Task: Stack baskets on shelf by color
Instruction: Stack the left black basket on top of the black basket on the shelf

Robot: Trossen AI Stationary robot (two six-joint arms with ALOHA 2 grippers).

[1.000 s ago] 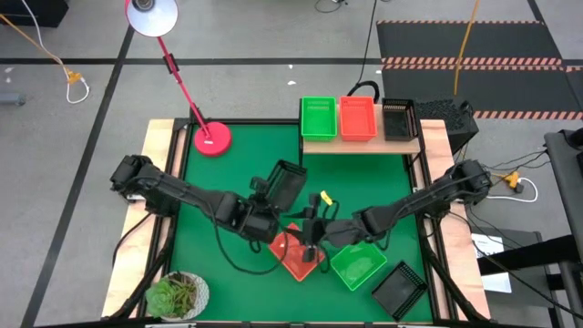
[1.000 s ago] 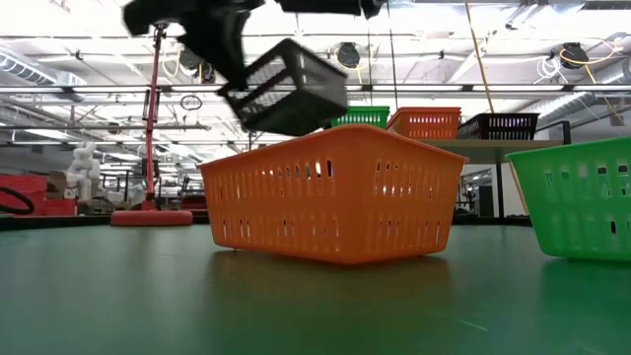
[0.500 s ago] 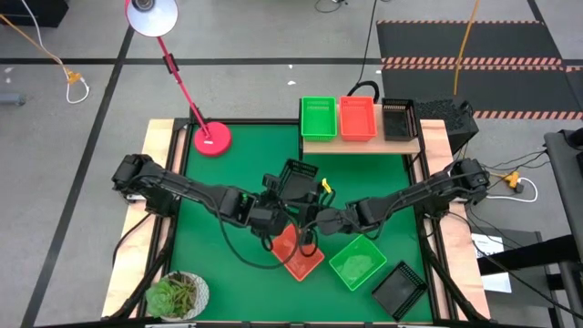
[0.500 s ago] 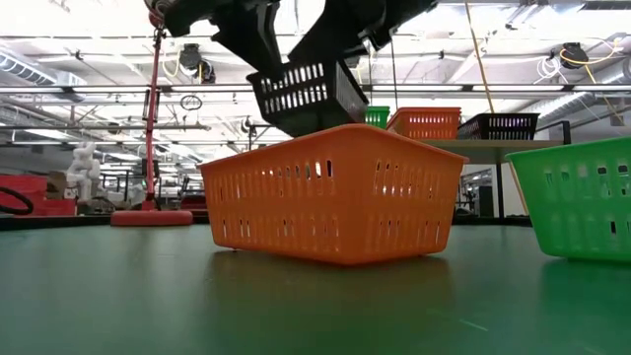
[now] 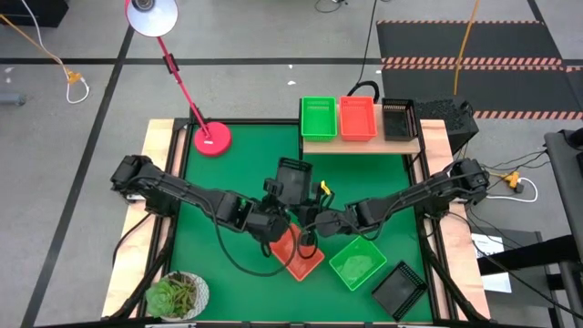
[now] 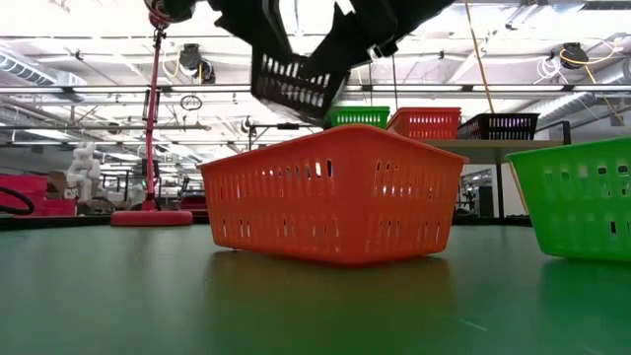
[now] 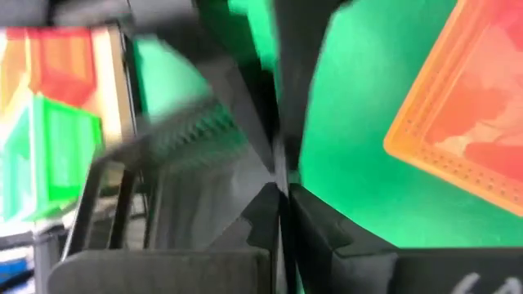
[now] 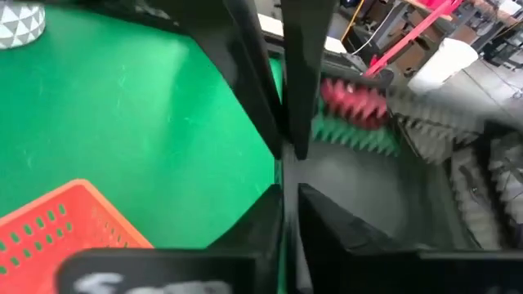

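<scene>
Baskets were only partly sorted: on the shelf at the far edge of the bench stood, left to right, a green basket, an orange-red one and a black one, side by side (how many were nested in each spot I could not tell). Left to do, by my reckoning: the black basket held up over the middle of the bench, the orange-red basket lying below it, the green basket just beside that, and a second black basket near the front right corner.

From the left, the left gripper had its fingers pinching the raised basket's near-left rim. The right gripper met the same basket from the other side, its fingers closed on the wall, as its wrist view showed.

That basket hung clear of the bench, tilted in the low view, its long axis running roughly from the robot toward the shelf, its open side up.
</scene>
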